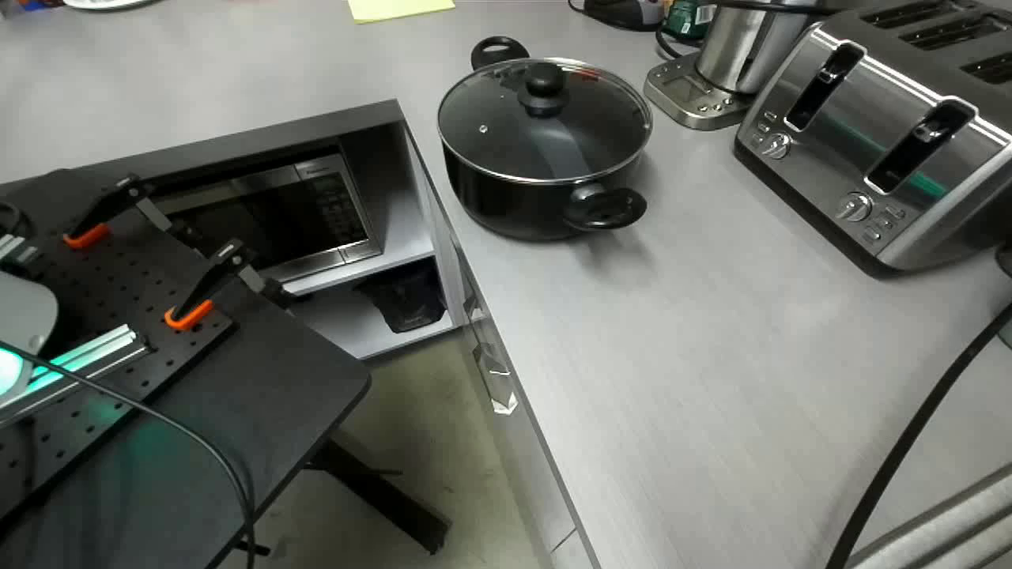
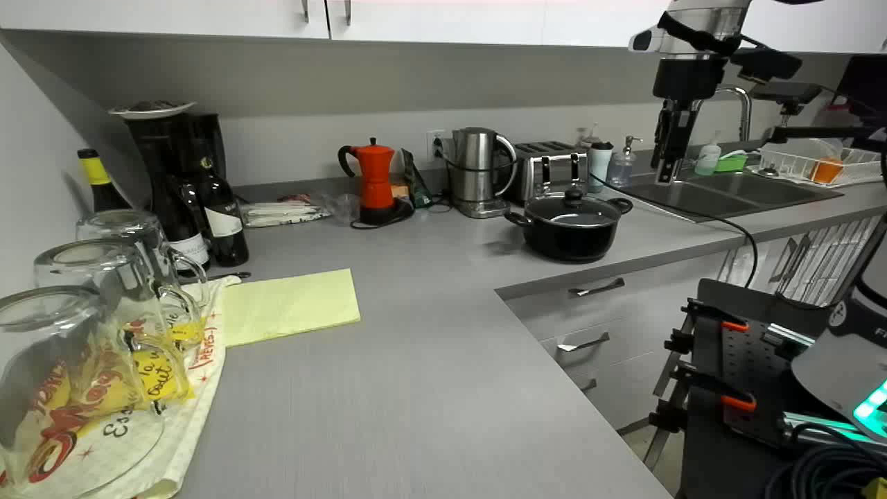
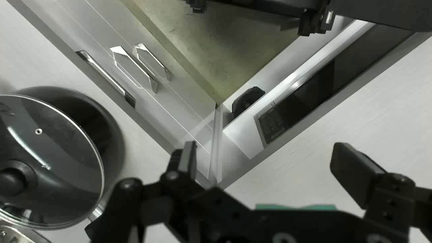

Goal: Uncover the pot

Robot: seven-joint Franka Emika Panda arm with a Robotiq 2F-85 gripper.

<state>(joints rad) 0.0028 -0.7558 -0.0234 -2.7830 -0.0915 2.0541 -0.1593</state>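
The white and black robot arm (image 2: 707, 28) comes in high at the upper right of an exterior view, up by the white wall cabinets (image 2: 443, 21). From where I stand, its black wrist (image 2: 686, 80) points downward, and the black two-fingered gripper (image 3: 265, 157) hangs in mid-air, close to vertical, above the level of the smooth grey countertop (image 1: 711, 379). The wrist view shows its fingers (image 3: 351, 168) spread wide apart, with the counter's inner corner below.

The wide, shallow black round pot (image 1: 506, 209) stands upright on the countertop in both exterior views, near the edge. Its metal-rimmed clear glass lid (image 1: 545, 138), topped by a round black knob (image 1: 544, 79), sits on it. The gripper is apart from both; the pot fills the left side of the wrist view.

Near the pot stand a silver toaster (image 1: 862, 126) and a stainless-steel kettle (image 1: 731, 51). The arm's pale rounded base (image 2: 831, 367) sits at a black table (image 1: 292, 395) beside the counter.
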